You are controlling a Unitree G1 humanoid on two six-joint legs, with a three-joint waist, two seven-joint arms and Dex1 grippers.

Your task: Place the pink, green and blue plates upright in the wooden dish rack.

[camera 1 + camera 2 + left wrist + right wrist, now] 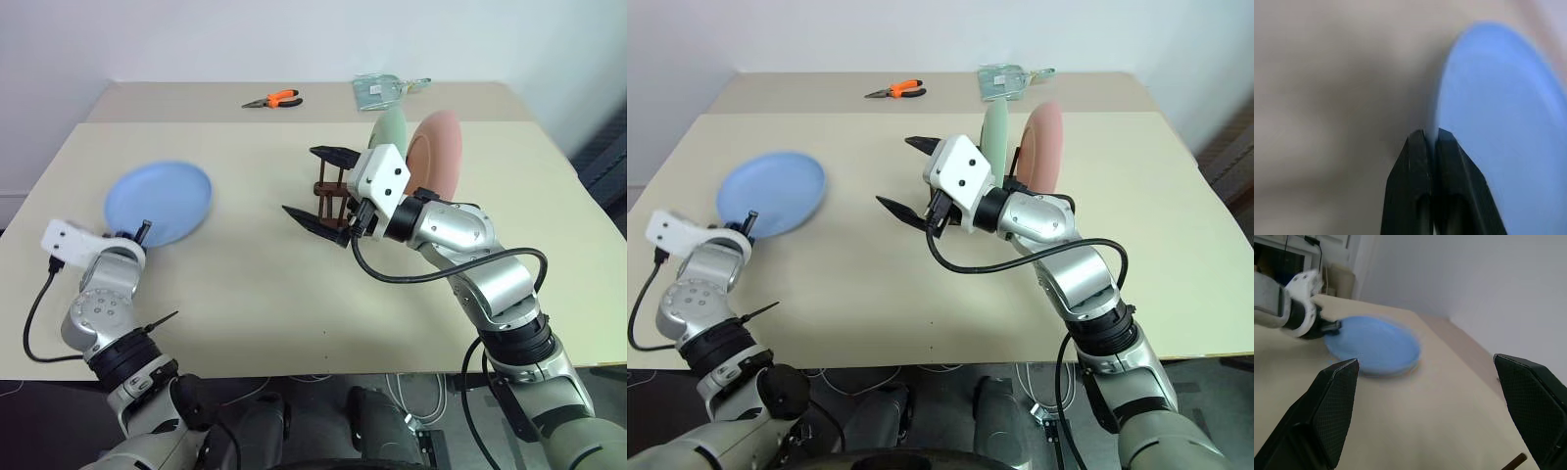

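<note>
No legible text, label, brand, number or sign in any view. Blue plate [159, 204], green plate [391, 128], pink plate [437, 149]: plain, unmarked faces. Clear packet [376, 90] at far edge of surface [245, 264]: possible print inside, too small to read. Orange-handled pliers [273, 99], far side: no marking discernible. White housings on both wrists: no lettering made out.

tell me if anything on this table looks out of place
The orange-handled pliers and a clear plastic packet lie at the far edge, unrelated to dishes. Otherwise the green plate and pink plate stand upright in the wooden dish rack.
</note>
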